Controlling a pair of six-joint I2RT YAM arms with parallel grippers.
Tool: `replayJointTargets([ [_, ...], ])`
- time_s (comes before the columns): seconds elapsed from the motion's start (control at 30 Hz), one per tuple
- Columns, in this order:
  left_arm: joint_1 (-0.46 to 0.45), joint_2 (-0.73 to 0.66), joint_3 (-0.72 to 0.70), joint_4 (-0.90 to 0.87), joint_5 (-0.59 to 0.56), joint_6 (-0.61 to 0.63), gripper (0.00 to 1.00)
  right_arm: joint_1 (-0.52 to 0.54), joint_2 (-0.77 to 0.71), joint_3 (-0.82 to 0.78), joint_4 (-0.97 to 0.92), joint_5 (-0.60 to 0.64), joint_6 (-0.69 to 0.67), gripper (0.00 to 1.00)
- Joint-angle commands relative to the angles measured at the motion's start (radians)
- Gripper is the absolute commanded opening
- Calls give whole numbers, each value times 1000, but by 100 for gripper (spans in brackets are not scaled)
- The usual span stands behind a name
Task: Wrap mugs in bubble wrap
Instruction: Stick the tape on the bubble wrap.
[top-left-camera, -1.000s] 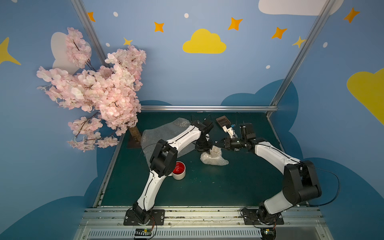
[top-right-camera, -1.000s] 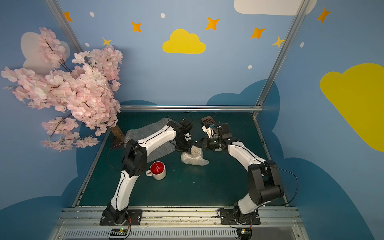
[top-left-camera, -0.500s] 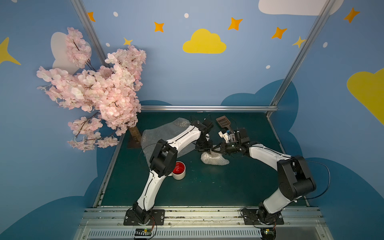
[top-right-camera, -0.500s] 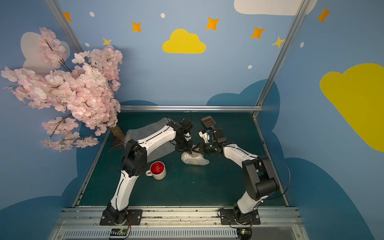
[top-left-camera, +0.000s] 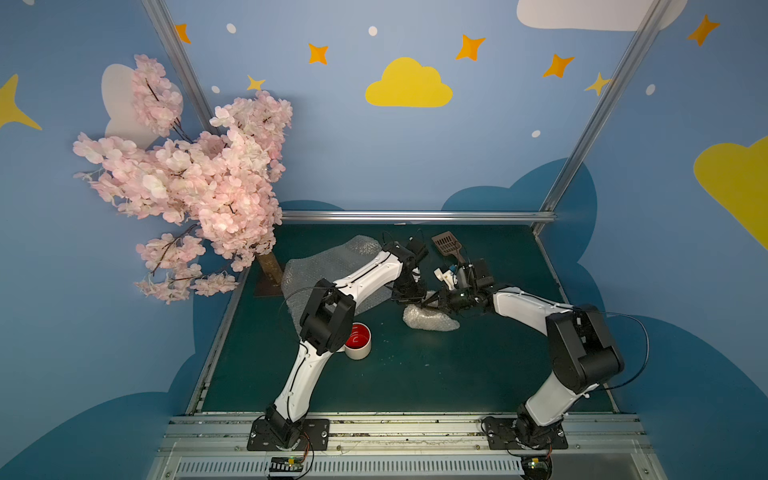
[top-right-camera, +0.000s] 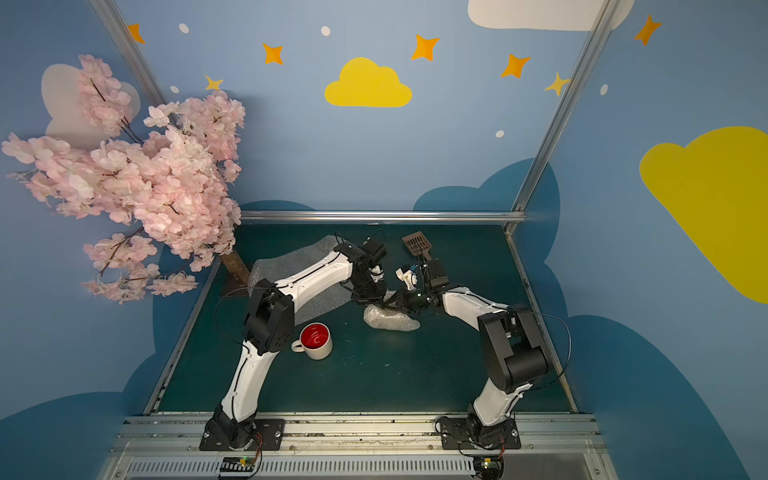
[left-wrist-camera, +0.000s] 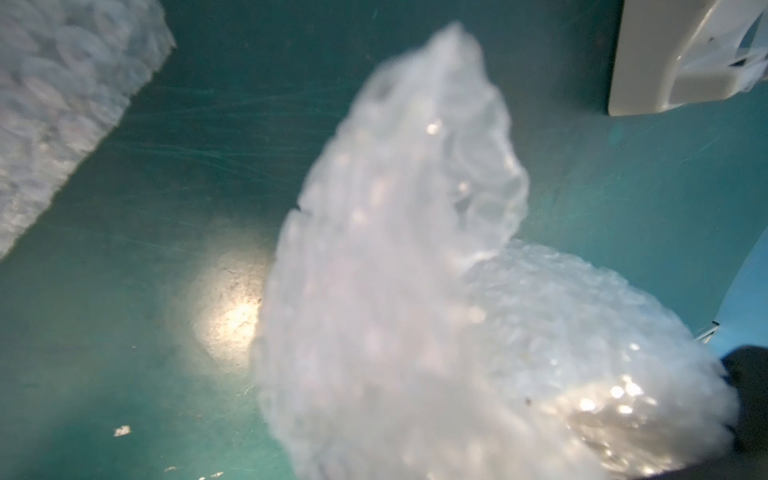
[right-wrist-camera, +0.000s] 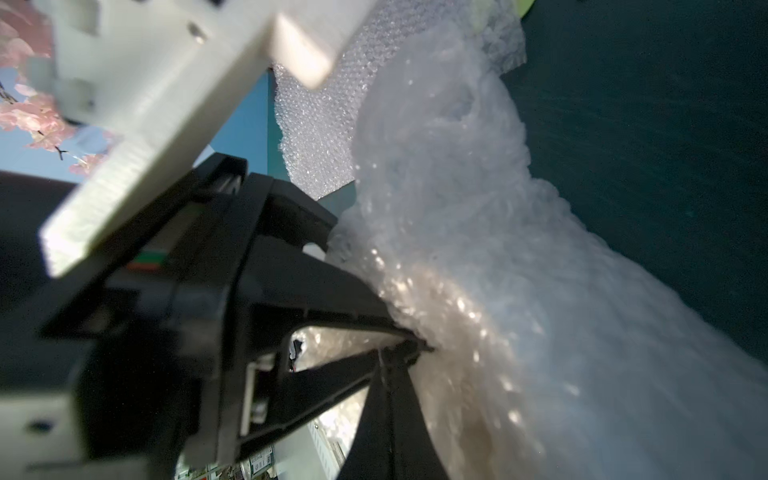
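Where the right end effector (right-wrist-camera: 417, 347) closes, bubble wrap (right-wrist-camera: 478, 270) lies pinched.

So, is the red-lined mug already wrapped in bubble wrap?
No, the red-lined mug stands bare and upright on the green mat, nothing around it.

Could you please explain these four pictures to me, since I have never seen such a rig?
Two white robot arms, each ending in a two-finger gripper, stand at the near edge of a green table. The two wide pictures come from one overhead camera pair; the two close-ups come from cameras on the wrists. On the table are a red-lined mug, a flat bubble wrap sheet, a brown scoop, a blossom tree and a bubble wrap bundle. The right gripper is shut, tips against the bundle. The left gripper hovers there too; its camera shows a raised flap, but not whether it is gripped.
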Motion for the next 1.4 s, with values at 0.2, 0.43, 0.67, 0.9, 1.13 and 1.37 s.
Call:
replayJointTargets([
  [0.2,1,-45,34,-45,-15,30,27,-8,72,120,-306,186,-63,0],
  [0.43,3,-74,47,-56,-19,49,32,9,140,244,-474,293,-68,0],
  [0.67,2,-106,43,-59,2,67,35,31,173,308,-537,345,-55,0],
  [0.9,-9,-130,-39,30,8,119,37,33,160,299,-505,326,-38,0],
  [1.13,-17,-108,-120,175,-12,107,46,34,143,291,-484,313,-33,0],
  [1.37,-29,-108,-176,289,-38,88,53,35,146,296,-484,305,-31,0],
])
